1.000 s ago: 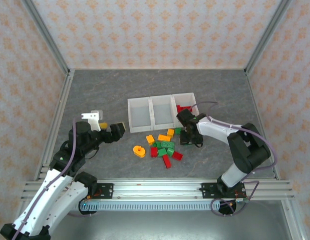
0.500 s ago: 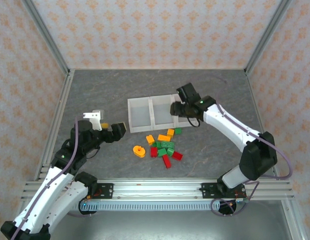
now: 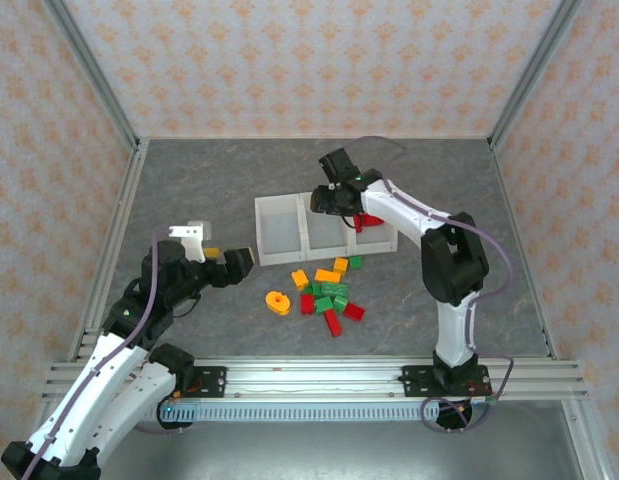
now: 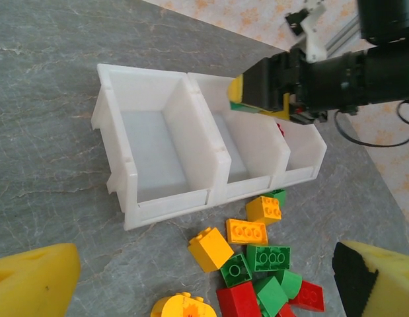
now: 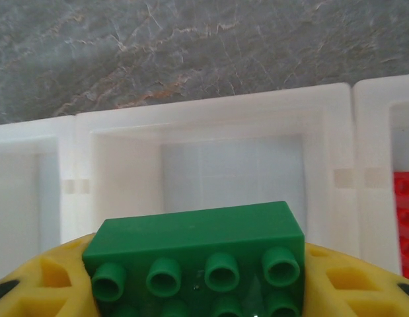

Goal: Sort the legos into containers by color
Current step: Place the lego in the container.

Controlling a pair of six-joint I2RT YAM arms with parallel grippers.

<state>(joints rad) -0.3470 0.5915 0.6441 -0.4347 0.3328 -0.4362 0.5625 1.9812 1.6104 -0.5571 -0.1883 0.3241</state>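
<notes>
Above the middle container [image 5: 230, 165], the right gripper [image 3: 334, 196] is clenched on a green brick [image 5: 194, 241]. It holds the brick over that bin's bare floor, so a release should drop it inside rather than onto a dividing wall. Red bricks [image 3: 367, 218] lie in the right-hand bin [image 3: 377, 243], so green seems meant for the middle and orange for the bare left bin [image 4: 154, 142]. The other legos [image 3: 327, 294] sit in a loose pile on the desk [image 3: 189, 180] just in front of the row of containers [image 3: 279, 258]. A round orange piece [image 3: 277, 301] lies a little to their left. The left gripper [image 3: 229, 263] hangs spread apart near that pile, grasping nothing, idle for now.
</notes>
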